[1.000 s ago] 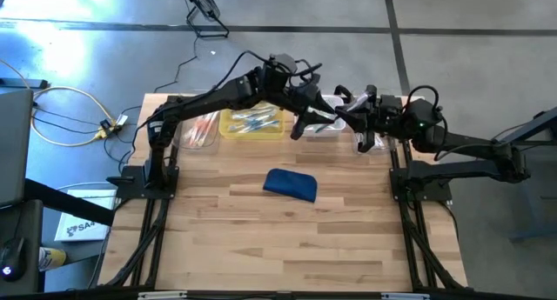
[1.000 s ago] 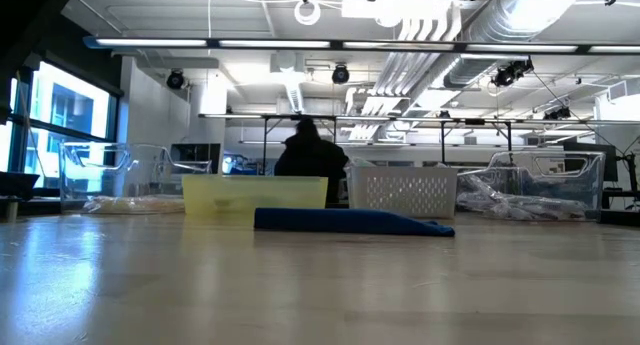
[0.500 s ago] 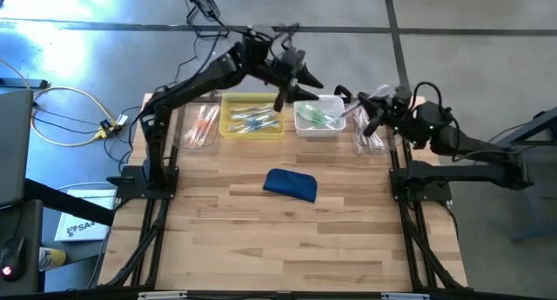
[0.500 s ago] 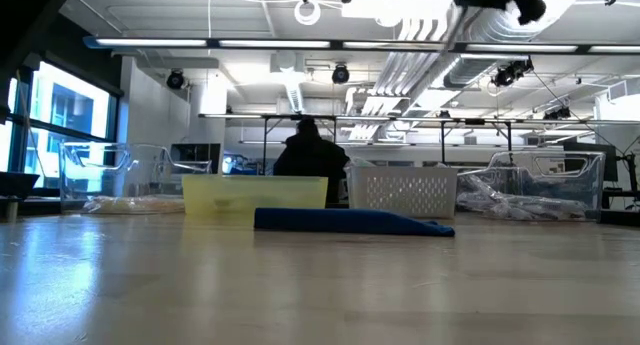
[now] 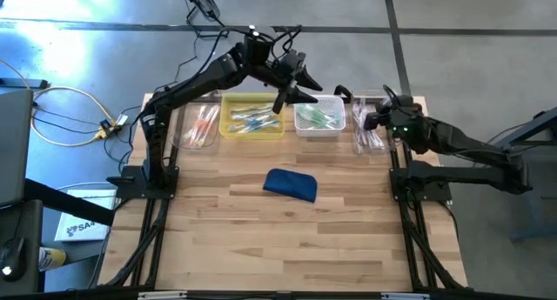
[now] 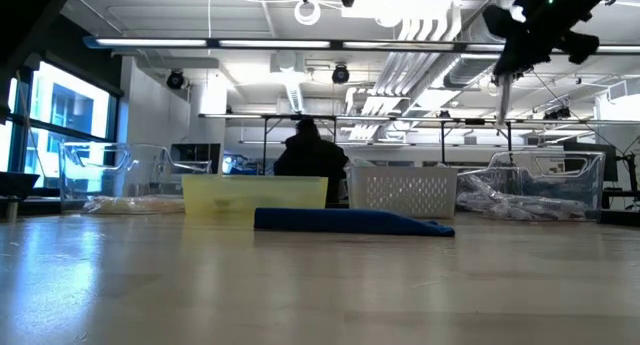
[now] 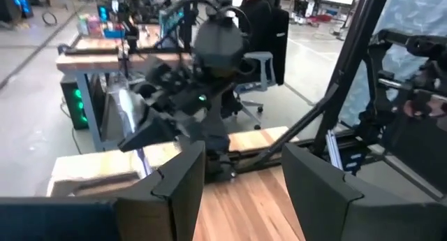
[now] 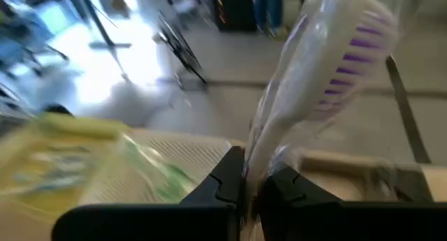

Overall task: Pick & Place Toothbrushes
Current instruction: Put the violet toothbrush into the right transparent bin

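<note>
- High view: right gripper (image 5: 376,119) sits over the clear bin (image 5: 369,133) at the bench's (image 5: 287,239) far right, jaws clamped on a wrapped toothbrush (image 5: 385,96). Risk, as I judge it: the grip is up near the neck, so the brush could pivot or slip in its wrapper and fall outside the bin.
- High view: left gripper (image 5: 285,95) hangs above the gap between the yellow bin (image 5: 252,123) and the white basket (image 5: 318,117), jaws spread, nothing in them. The two arms are near each other along the far edge; a sideways swing by either could clip the other.
- High view: more brushes lie in the yellow bin, the basket, and a clear bin (image 5: 200,126) at far left. Blue pouch (image 5: 291,184) lies mid-bench, well apart from the bins, in nobody's way.
- Low view: right gripper (image 6: 530,30) is high over the right-hand clear bin (image 6: 545,190), brush (image 6: 500,97) hanging straight down from it. Released from up there it may bounce off the rim. A person (image 6: 308,150) sits behind the bench, away from the arms.
- Left wrist view: own fingers (image 7: 181,178) apart and empty; the right arm (image 7: 209,66) is straight ahead, blocking a direct reach across.
- Right wrist view: fingers (image 8: 230,174) pinch the wrapped brush (image 8: 328,59), purple bristles visible; the film looks slick, so slip is plausible. The white basket (image 8: 178,161) lies beyond.
</note>
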`<state>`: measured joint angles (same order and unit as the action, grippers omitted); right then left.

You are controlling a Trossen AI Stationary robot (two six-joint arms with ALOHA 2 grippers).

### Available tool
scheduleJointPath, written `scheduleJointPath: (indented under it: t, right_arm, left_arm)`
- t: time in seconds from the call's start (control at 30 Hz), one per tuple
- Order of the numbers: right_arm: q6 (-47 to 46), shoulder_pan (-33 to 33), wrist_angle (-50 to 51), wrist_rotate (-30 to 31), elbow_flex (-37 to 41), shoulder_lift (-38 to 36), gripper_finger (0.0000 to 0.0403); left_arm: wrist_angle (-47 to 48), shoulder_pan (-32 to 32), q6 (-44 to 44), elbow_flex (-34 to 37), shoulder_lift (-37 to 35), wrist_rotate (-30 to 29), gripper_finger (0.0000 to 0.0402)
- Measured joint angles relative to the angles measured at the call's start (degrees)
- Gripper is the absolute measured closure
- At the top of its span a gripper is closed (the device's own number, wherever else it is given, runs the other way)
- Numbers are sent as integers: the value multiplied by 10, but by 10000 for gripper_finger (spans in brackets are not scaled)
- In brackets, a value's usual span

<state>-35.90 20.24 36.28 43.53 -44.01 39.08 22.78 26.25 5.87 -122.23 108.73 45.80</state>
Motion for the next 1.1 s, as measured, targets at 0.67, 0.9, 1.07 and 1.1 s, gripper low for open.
scheduleJointPath:
  t: [0.67, 0.9, 1.07, 1.1]
  right_arm:
    - [2, 210, 43, -190, 0, 195, 389]
    - [14, 252, 12, -258, 0, 261, 387]
    - [15, 257, 12, -255, 0, 282, 329]
    - [16, 257, 12, -254, 0, 283, 315]
  left_arm:
    - [30, 0, 18, 0, 0, 1, 215]
    - [46, 0, 31, 0, 0, 1, 215]
    - [53, 0, 33, 0, 0, 0, 215]
    - [53, 0, 33, 0, 0, 0, 215]
